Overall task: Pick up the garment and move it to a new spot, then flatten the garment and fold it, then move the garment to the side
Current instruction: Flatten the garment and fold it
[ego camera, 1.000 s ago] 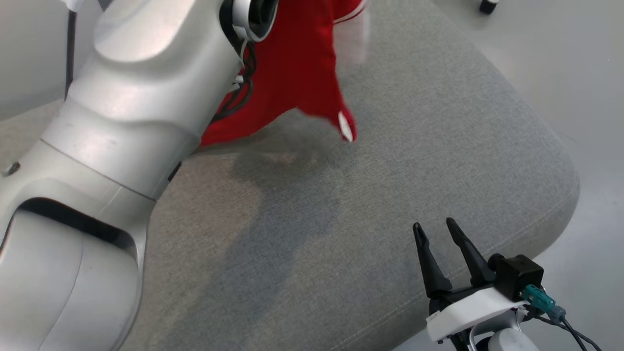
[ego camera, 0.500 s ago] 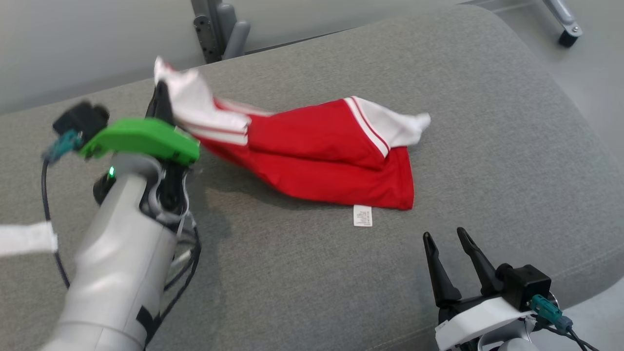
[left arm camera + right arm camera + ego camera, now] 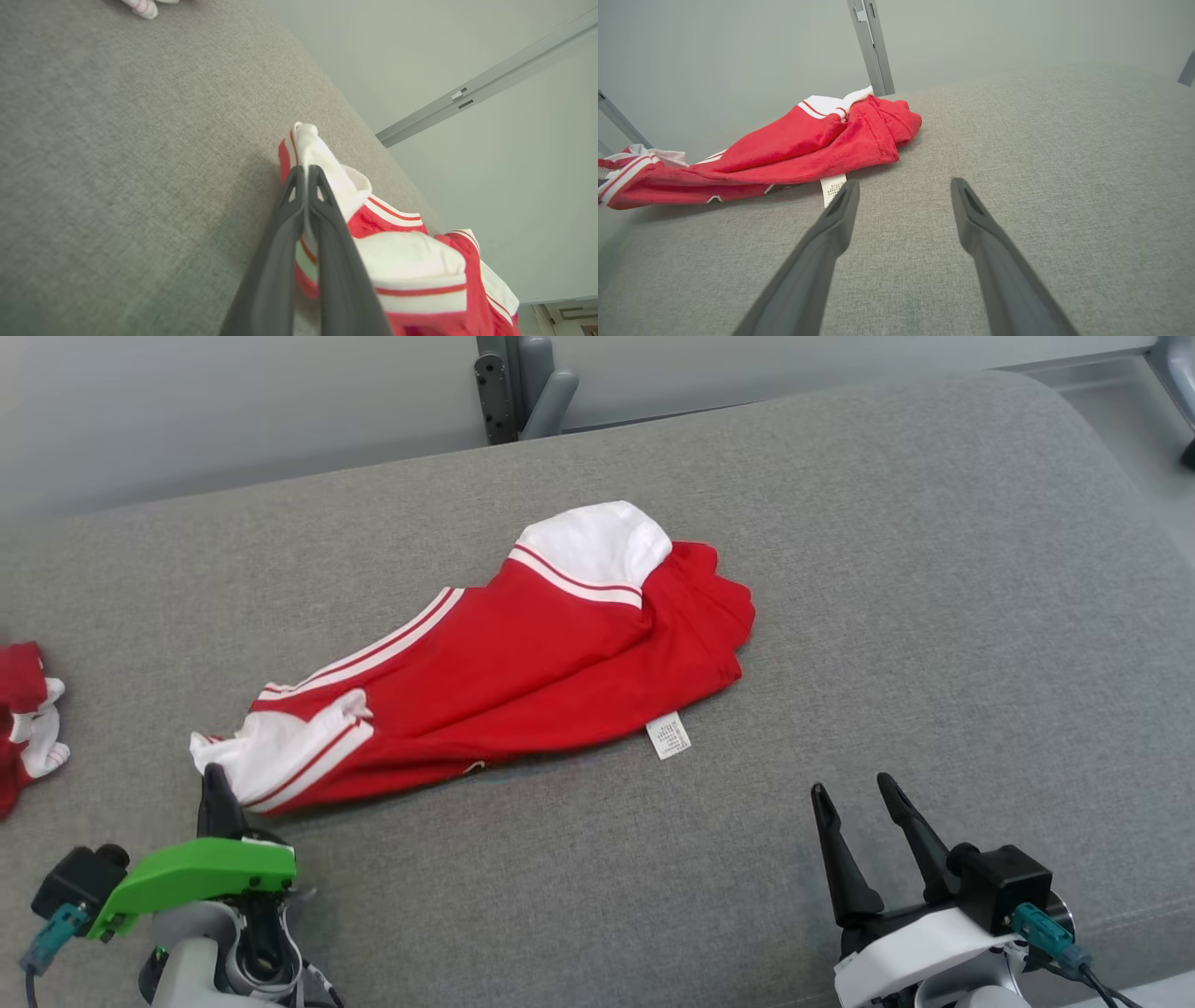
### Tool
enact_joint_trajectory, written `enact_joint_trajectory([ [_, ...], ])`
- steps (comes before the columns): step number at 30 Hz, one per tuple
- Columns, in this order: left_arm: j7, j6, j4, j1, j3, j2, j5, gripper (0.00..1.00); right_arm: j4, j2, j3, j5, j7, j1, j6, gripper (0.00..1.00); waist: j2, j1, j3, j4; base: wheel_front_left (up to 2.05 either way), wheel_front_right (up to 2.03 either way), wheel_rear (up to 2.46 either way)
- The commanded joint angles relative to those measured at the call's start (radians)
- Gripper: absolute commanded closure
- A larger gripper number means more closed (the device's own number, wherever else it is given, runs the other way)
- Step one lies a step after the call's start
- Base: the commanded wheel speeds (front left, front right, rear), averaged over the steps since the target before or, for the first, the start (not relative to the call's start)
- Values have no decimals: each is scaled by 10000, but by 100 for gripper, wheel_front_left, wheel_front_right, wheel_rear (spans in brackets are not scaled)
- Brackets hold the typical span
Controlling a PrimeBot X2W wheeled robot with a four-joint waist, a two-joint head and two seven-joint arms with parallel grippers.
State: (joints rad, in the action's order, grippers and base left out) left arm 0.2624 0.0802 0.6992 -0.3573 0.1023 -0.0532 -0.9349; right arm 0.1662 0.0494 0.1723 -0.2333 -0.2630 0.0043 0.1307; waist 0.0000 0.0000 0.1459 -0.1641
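Garment (image 3: 523,681) lies bunched on the cushion (image 3: 934,569), its white cuff (image 3: 271,756) pinched in the closed left gripper (image 3: 303,172). Right gripper (image 3: 852,786) hangs wide and empty near the tag (image 3: 668,735). Step 1, relocating, looks nearly done. Flattening next needs 2 grippers pulling opposite edges.

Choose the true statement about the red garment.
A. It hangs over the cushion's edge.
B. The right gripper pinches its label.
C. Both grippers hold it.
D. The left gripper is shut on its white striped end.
D: the left gripper is closed on the white end of the red garment; the right gripper stands open, apart from it.
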Motion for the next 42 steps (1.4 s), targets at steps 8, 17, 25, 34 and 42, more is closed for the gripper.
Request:
enact_joint_trajectory([
  [8, 27, -157, -451, 1063, -70, 14, 1136, 0, 21, 18, 2, 89, -34, -69, 1, 0, 0, 0, -158, 408, 0, 0, 0],
  [17, 26, -616, -3137, 2499, -1331, 12, 5402, 0, 88, 21, -150, 107, -34, -26, 1, 0, 0, 0, -254, 894, 0, 0, 0],
  [25, 28, -1190, -4619, 3305, -2514, 11, 7173, 0, 514, 20, -217, 339, -34, -371, 1, 0, 0, 0, -305, 1476, 0, 0, 0],
  [34, 27, -1398, -4939, 3533, -3259, 13, 7821, 0, 2838, 501, -461, 466, -34, -1928, 1, 0, 0, 0, -64, 2149, 0, 0, 0],
  [42, 27, -1405, -4877, 3179, -3579, 12, 7973, 0, 4985, 1179, -288, -47, -34, -3746, 1, 0, 0, 0, 351, 2683, 0, 0, 0],
])
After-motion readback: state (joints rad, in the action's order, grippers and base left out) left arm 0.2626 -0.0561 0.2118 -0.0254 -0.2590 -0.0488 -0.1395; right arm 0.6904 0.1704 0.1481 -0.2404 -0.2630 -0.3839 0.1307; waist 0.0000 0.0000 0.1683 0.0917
